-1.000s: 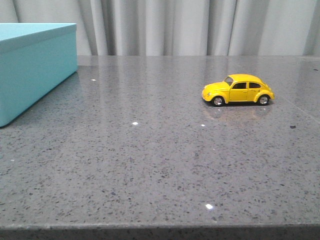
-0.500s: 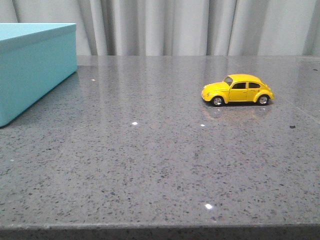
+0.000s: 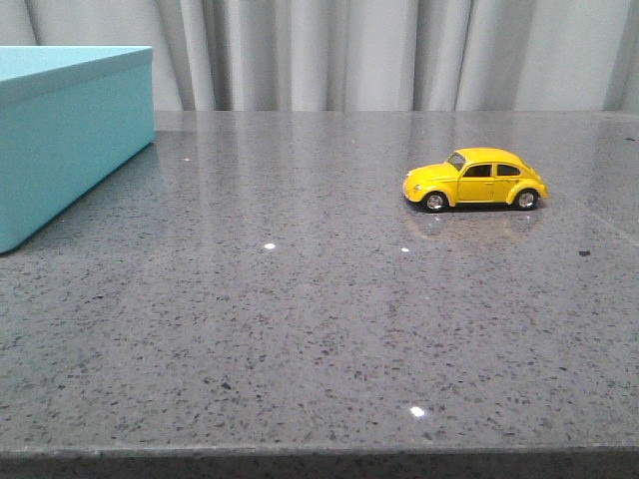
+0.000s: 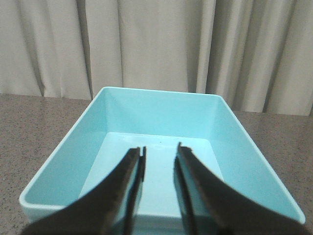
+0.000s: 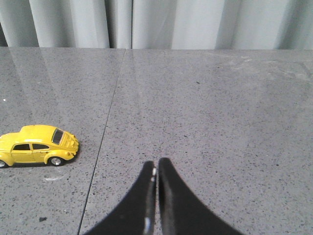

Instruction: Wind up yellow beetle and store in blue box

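Progress: nothing done yet, by look of it. Small glossy yellow beetle toy car (image 3: 475, 180) sits on its wheels on grey speckled stone counter (image 3: 300, 319), right of centre, well apart from large light turquoise-blue rectangular box (image 3: 70, 130) at far left. Winding and storing both left.

Box: open-topped, interior bare, no car inside.

Left gripper (image 4: 159, 152): above box, fingers slightly apart, holding nothing. Right gripper (image 5: 156, 169): fingers pressed together, empty, car off to one side, untouched.

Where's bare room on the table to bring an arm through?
Bare grey stone runs between the large turquoise-blue box at far left and the small yellow toy beetle car at right, and along the whole near edge. The box interior is also empty. Nowhere is crowded.
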Robot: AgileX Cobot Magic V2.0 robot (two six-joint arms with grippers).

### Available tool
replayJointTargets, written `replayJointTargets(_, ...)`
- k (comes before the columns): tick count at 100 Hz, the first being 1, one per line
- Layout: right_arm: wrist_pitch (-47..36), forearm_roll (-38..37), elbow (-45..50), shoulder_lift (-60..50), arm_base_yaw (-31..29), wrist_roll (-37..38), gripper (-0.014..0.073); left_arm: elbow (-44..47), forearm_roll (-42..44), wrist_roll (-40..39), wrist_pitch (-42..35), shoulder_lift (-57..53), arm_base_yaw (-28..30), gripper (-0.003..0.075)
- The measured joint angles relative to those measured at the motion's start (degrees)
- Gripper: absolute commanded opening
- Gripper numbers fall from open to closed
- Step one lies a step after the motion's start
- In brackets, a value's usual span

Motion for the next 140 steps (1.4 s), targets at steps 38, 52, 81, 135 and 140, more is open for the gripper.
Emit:
replayJointTargets(38,1.59,0.0,-4.06,4.46,0.0,0.0,0.037,-7.84,0.0,0.0,1.18,12.79,0.0,0.0461)
replayJointTargets(52,1.7,0.0,-4.38,4.79,0.0,0.0,0.037,-8.06,0.0,0.0,1.18,14.31,0.0,0.0461)
replayJointTargets(81,7.95,1.02,-9.84,9.07,0.0,0.0,0.0372,-8.06,-0.09,0.0,0.33,14.6,0.0,0.0461)
replayJointTargets(135,27.7,7.74,-35.94,38.69,2.59,0.0,0.0627,-8.06,-0.21,0.11,-0.43,14.6,0.0,0.0461)
replayJointTargets(140,28.78,7.85,-37.88,40.9,4.01,0.0,0.0624,-8.06,-0.21,0.11,-0.43,14.6,0.0,0.0461)
